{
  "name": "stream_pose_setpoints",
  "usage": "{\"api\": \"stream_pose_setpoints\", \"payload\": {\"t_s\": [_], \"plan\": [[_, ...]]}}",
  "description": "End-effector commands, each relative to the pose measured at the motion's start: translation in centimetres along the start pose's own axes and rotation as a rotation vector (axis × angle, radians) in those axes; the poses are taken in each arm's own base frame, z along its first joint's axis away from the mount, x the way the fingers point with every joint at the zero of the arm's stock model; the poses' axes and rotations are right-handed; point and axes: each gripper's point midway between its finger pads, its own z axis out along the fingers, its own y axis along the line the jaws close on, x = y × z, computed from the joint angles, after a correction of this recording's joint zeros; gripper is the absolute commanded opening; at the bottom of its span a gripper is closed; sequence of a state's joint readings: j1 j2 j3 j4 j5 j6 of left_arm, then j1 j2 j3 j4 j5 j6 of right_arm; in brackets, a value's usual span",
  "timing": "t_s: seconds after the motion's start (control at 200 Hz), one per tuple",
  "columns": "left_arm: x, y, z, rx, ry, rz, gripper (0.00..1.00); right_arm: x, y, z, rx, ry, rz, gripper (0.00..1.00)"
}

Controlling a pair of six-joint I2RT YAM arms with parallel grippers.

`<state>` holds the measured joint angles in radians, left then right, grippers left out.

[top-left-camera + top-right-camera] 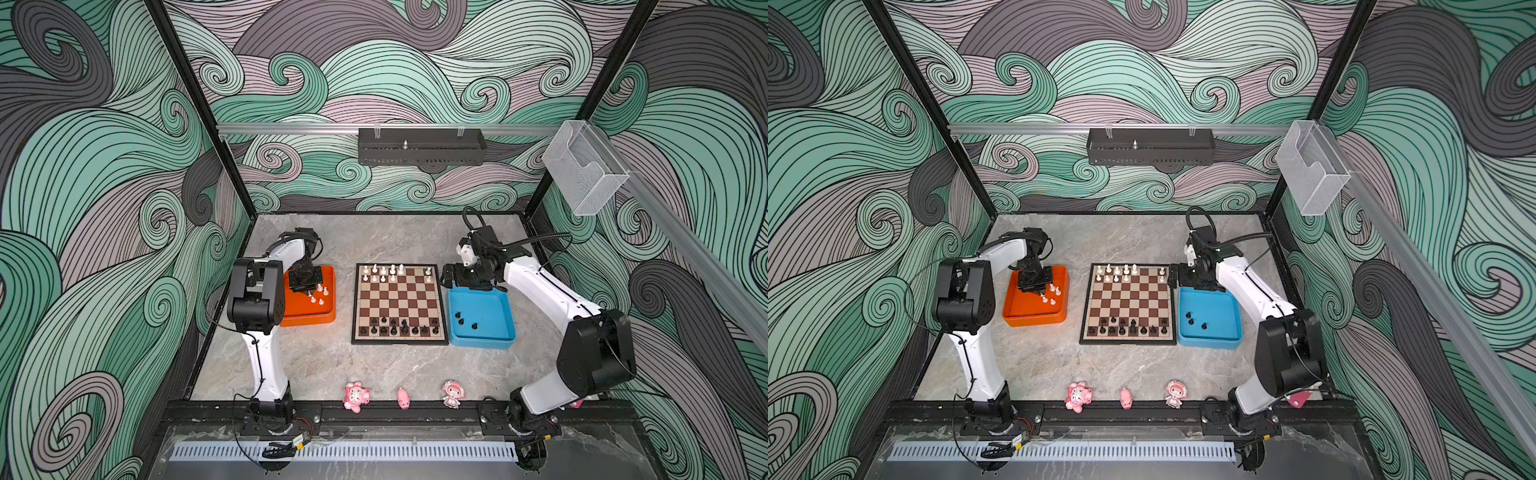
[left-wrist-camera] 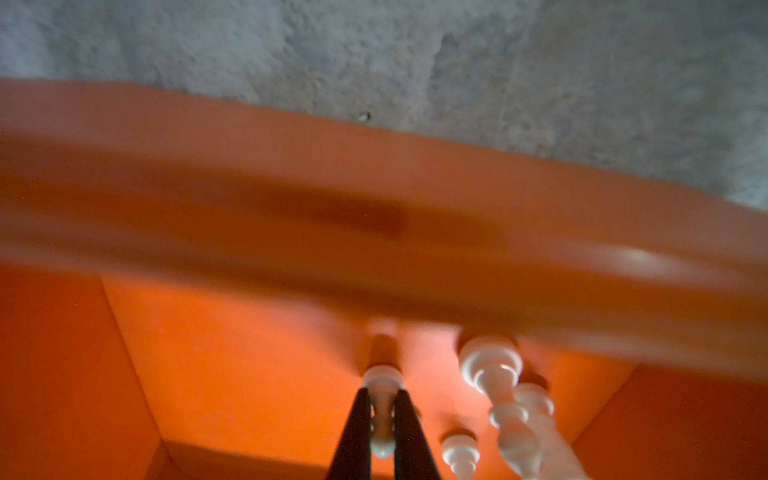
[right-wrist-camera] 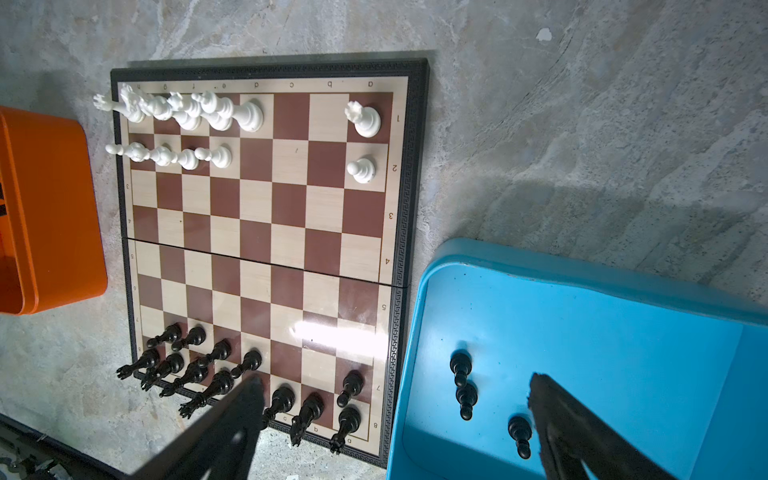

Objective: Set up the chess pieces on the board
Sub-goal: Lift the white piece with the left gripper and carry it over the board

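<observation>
Board: the chessboard lies flat in the middle of both top views, on the grey stone-look table, with a tray on either side.
Far rows: white pieces on the board crowd the upper left squares, with two more near the upper right corner.
Near rows: black pieces on the board stand along the lower edge.
Left container: the orange tray sits just left of the chessboard. A few loose white pieces stand in its right half.
Left tool: the left gripper is down inside the orange tray. Its dark fingers are pinched tight on a small white pawn, with other white men just beside it.
Right container: the blue tray sits close against the board's right side. It holds three black pawns in its lower left part, two close together and one a little apart.
Right tool: the right gripper hangs by the board's upper right corner, above the blue tray's far end. Its jaws are spread wide with nothing between them.
Front edge: three pink toys are lined up at lower centre.
</observation>
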<state>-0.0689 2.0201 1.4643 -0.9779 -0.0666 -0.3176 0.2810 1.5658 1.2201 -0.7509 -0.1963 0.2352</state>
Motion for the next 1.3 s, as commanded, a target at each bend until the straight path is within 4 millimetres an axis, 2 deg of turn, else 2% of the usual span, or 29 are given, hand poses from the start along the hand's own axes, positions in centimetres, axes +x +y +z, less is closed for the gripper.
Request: {"api": "stream_pose_setpoints", "payload": {"t_s": [0.0,0.135,0.24,0.36,0.53,0.771,0.976,1.151,1.296], "plan": [[0.2,0.1,-3.1,-0.037,-0.042,0.051,0.10,0.1,-0.2,0.1,-0.001,0.003,-0.007,0.99],[0.7,-0.3,-6.0,-0.024,-0.083,0.088,0.10,0.1,-0.2,0.1,0.000,0.005,-0.007,0.99],[0.8,-1.8,-8.6,0.020,-0.151,0.141,0.10,0.1,-0.1,0.2,-0.004,0.007,-0.008,0.99],[1.1,-4.4,-11.3,0.092,-0.188,0.227,0.10,0.0,-0.1,0.0,-0.008,0.002,-0.008,0.99],[1.9,-9.6,-13.8,0.203,-0.213,0.412,0.10,0.0,-0.2,-0.3,-0.003,-0.009,-0.006,0.99],[3.2,-16.7,-14.2,0.270,-0.197,0.604,0.10,0.1,-0.5,-0.8,-0.001,-0.022,0.006,0.99],[3.6,-22.0,-13.5,0.269,-0.209,0.707,0.11,0.4,-1.0,-0.9,-0.001,-0.021,0.023,0.99],[3.7,-24.9,-11.3,0.206,-0.190,0.762,0.11,0.4,-1.1,-1.0,-0.007,-0.019,0.028,0.99],[4.4,-26.8,-10.3,0.200,-0.185,0.803,0.11,0.5,-1.4,-1.0,-0.005,-0.019,0.036,0.99]]}}
